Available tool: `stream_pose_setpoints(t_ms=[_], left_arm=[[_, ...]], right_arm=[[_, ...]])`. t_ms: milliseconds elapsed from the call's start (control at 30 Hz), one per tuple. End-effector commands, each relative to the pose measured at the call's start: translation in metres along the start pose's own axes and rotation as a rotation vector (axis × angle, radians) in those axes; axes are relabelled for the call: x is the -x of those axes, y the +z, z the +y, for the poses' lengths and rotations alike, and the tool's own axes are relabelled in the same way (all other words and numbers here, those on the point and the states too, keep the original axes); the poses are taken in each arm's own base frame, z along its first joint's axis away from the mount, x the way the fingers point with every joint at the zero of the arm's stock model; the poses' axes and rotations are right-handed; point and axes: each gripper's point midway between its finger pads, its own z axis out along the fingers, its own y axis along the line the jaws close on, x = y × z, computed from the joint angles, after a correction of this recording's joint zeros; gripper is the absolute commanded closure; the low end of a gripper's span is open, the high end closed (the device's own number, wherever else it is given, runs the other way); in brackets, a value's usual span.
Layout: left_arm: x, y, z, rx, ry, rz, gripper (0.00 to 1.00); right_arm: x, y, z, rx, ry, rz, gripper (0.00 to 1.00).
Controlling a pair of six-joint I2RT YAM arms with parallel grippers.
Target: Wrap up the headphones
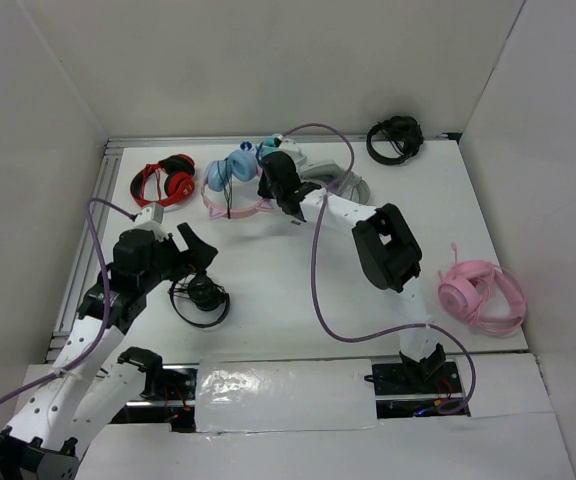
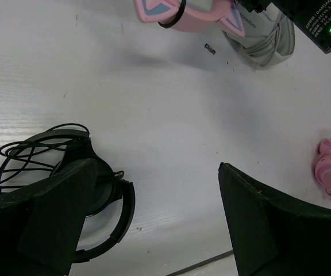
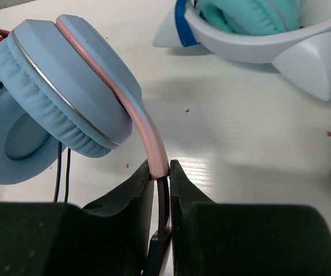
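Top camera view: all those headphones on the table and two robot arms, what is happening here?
The right arm has its jaws shut on the pink headband of the headphones with light blue ear cups, at the far side of the table. Their thin black cable runs by the cups, wound around the headband. The left arm hovers, jaws open, near a black pair with a bundled cable. A red pair, an all-pink pair and a teal-and-white pair lie untouched.

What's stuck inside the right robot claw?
The thin pink headband of the light blue over-ear headphones, pinched in the right gripper. Its black fingers cover the band's lower part.
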Motion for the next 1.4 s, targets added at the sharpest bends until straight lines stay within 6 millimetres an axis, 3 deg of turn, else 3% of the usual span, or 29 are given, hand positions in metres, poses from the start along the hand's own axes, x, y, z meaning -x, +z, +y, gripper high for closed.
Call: stream_pose_setpoints(t_ms=[0,133,333,500,567,667,867,1367], left_arm=[[0.004,0.002,0.002,0.019,-0.029,-0.014,0.01],[0.003,0.004,-0.001,-0.002,-0.018,-0.006,0.01],[0.003,0.004,-0.001,-0.001,-0.012,-0.011,0.01],[0.005,0.001,0.000,-0.007,-0.009,-0.033,0.01],[0.005,0.000,0.000,-0.012,-0.002,-0.041,0.01],[0.007,-0.001,-0.003,-0.027,0.007,-0.045,0.01],[0.007,0.000,-0.003,-0.026,-0.002,-0.046,0.01],[0.006,-0.006,-0.005,-0.044,-0.008,-0.057,0.01]], right_arm=[[0.044,0.002,0.034,0.046,0.117,-0.118,1.00],[0.031,0.014,0.034,0.010,0.118,-0.095,1.00],[0.029,0.019,0.035,-0.024,0.157,-0.079,1.00],[0.026,0.024,0.039,-0.029,0.163,-0.045,0.91],[0.022,0.026,0.039,-0.016,0.156,-0.018,0.83],[0.014,0.027,0.038,-0.025,0.171,0.029,0.82],[0.004,0.023,0.031,-0.067,0.175,0.065,0.80],[-0.002,0.012,0.022,-0.130,0.179,0.078,0.59]])
